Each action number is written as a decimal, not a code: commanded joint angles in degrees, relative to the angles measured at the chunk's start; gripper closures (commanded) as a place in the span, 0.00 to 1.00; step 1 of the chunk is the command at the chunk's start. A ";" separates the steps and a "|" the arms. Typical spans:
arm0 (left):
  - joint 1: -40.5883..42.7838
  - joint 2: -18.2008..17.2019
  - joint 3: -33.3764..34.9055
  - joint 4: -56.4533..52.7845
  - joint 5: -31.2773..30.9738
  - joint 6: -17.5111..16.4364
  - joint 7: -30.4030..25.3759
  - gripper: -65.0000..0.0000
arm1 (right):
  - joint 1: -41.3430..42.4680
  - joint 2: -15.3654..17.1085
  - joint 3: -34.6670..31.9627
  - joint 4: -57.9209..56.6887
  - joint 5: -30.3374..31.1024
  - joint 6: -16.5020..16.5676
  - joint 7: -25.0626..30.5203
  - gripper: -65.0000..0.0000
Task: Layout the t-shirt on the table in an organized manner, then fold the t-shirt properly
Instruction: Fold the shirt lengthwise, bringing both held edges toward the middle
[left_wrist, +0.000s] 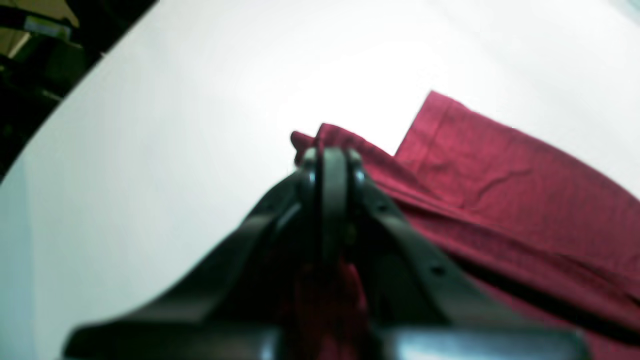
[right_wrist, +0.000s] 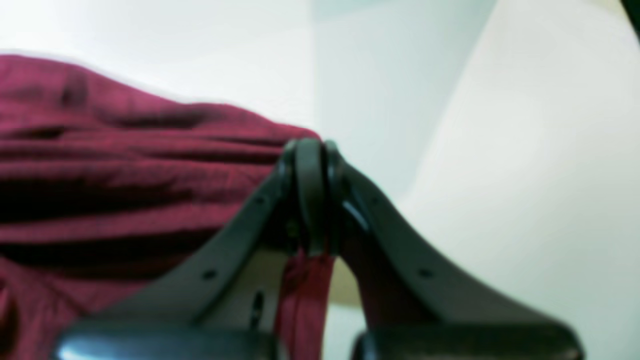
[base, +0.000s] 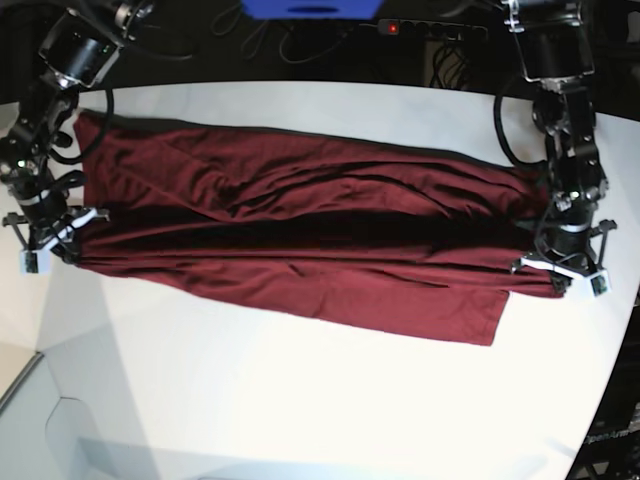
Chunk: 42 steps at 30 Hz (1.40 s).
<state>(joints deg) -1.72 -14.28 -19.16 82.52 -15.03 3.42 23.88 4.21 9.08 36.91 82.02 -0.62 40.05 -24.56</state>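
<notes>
One t-shirt (base: 300, 235) lies stretched across the table (base: 300, 400). Two grippers clamp it: left gripper (left_wrist: 330, 160) and right gripper (right_wrist: 310, 150), each closed tight on an end

Both wrist views are soft and blurred, nearest parts worst, with a cool greenish cast. Glare whitens the table (left_wrist: 350, 65) in the left wrist view. The base view is sharper and bright overhead; dark shadow fills folds of the t-shirt (base: 300, 232).

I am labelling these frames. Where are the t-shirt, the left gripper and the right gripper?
t-shirt (base: 300, 200), base view, on the middle of the spread cloth.
left gripper (left_wrist: 330, 155), left wrist view, at the closed tips.
right gripper (right_wrist: 310, 147), right wrist view, at the closed tips.
</notes>
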 joint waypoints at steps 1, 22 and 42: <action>0.09 -0.79 -0.31 1.39 0.30 0.40 -1.59 1.00 | 0.14 0.63 0.24 1.98 0.93 -0.05 1.66 1.00; 10.11 -0.35 -4.10 8.95 0.30 0.40 -1.59 1.00 | -10.23 0.19 1.56 9.89 1.02 -0.05 1.74 1.00; 13.36 0.09 -3.48 0.25 0.30 0.32 -1.68 1.00 | -14.45 -1.30 2.96 5.67 0.93 -0.05 1.74 1.00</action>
<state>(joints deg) 11.88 -13.32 -22.39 82.06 -15.20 3.25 23.46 -10.72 6.81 39.59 86.72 -0.19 40.25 -24.12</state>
